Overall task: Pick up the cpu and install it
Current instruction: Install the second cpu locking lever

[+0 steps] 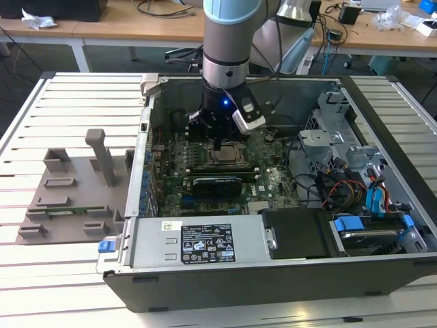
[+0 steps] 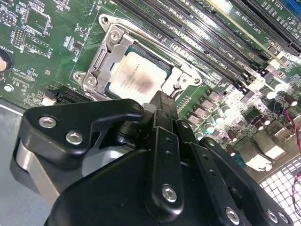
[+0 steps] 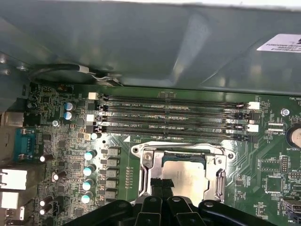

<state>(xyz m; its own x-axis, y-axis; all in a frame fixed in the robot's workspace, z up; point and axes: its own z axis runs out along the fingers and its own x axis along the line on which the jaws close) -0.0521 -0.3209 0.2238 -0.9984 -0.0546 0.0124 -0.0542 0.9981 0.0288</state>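
Inside the open computer case (image 1: 382, 157): the arm was lowered over the motherboard (image 1: 205, 160)
Cpu (image 2: 136, 77): lay flat in the socket frame (image 2: 101, 59), silver top showing in both wrist views
Gripper (image 2: 162, 96): fingers drawn together, tips just above one edge of the cpu, holding nothing
Memory slots (image 3: 174, 117): beside the socket
Grey fixture tray (image 1: 68, 188): outside the case, at the exterior view's left

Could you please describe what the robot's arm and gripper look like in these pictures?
In the exterior view, the arm is a thick cylinder with a pale blue cap, grey body and silver band. Below it sits a black wrist section with a small blue light and a white block on its side. In the second wrist view, the gripper is matte black, built of jointed links fastened with silver screws.
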